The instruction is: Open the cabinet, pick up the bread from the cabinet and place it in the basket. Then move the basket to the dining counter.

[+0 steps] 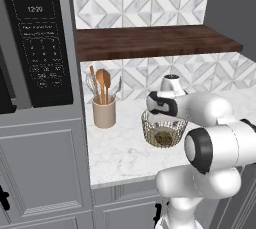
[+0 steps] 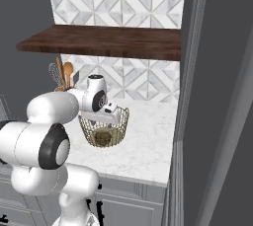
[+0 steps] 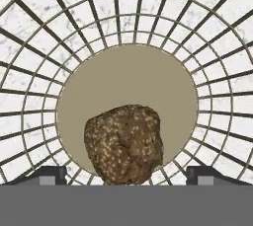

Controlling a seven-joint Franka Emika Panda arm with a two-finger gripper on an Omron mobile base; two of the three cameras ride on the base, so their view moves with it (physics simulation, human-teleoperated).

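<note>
The gripper stands wide apart at the bottom of the hand view, holding nothing, with the bread lying between its tips on the basket base.

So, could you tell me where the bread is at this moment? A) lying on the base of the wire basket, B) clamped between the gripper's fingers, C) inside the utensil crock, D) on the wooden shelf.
A: the bread lies on the pale base of the basket, with the gripper open above it and its fingertips standing clear on either side.
</note>
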